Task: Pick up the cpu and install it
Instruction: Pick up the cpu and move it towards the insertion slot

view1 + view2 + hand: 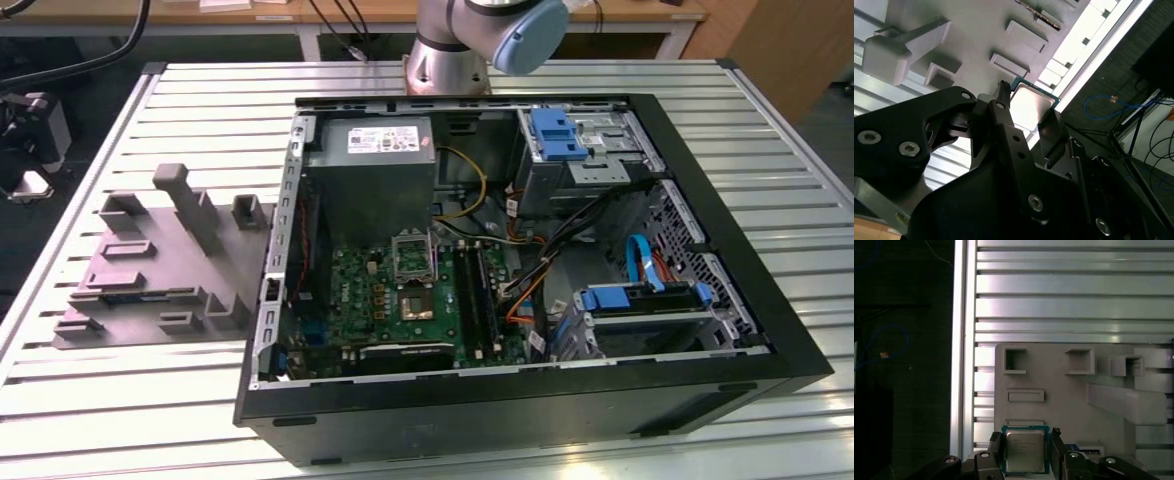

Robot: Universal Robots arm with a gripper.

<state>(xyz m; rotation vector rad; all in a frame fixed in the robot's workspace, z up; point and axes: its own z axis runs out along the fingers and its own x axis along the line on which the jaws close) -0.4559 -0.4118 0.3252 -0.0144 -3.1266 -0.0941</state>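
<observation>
The cpu (1025, 450), a thin square chip with a pale silver top and a green rim, sits between my gripper's (1026, 441) two black fingers. In both wrist views a finger presses against each of its opposite edges, so the gripper is shut on it. The second wrist view shows the same cpu (1031, 104) between the fingers of the gripper (1026, 107), just over the grey moulded tray (979, 30). In the exterior view the green board's metal-framed socket (411, 255) lies inside the open computer case (534, 390).
The grey tray (147, 270) with upright posts lies on the slatted aluminium table (120, 400), at the exterior view's left of the case. A grey power-supply box (380, 165), cables and blue drive brackets (558, 135) crowd the case. The table edge (961, 365) runs close beside the tray.
</observation>
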